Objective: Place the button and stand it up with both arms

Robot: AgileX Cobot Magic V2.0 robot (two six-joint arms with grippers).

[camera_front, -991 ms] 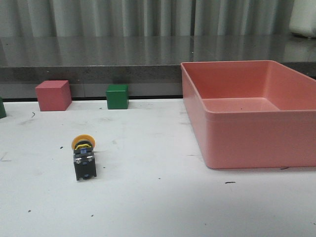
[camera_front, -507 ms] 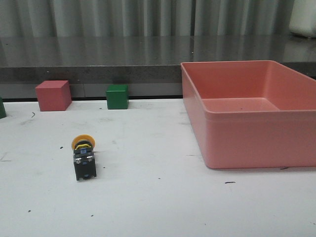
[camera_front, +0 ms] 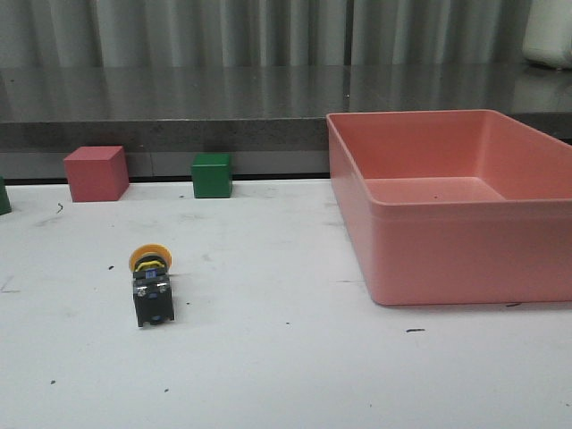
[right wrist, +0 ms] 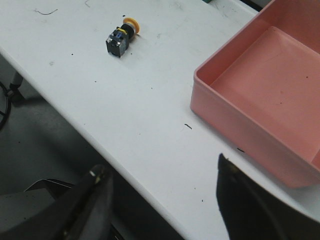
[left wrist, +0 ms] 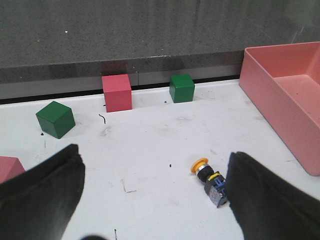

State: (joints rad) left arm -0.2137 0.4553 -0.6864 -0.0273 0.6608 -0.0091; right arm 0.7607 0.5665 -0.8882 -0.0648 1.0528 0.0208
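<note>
Front view: the button (camera_front: 150,284) lies on its side on the white table (camera_front: 295,357), left of centre, its yellow-orange cap pointing toward the back wall and its black body toward the camera. It touches nothing else. A red cube (camera_front: 96,172) and a green cube (camera_front: 212,174) stand at the table's far edge, well apart from the button; part of a second green cube (camera_front: 4,195) shows at the left border. An empty pink bin (camera_front: 456,201) occupies the right side of the table.

Left wrist view: the left gripper (left wrist: 155,195) hangs above the table with its two dark fingers (left wrist: 42,187) spread wide — nothing lies between them. The button appears just beside the inner edge of one finger, though the finger is well above it and they do not touch.

Right wrist view: the right gripper (right wrist: 162,200) is likewise spread and empty, held out past the table's near edge, with the button far from it and a corner of the bin near one finger.
</note>
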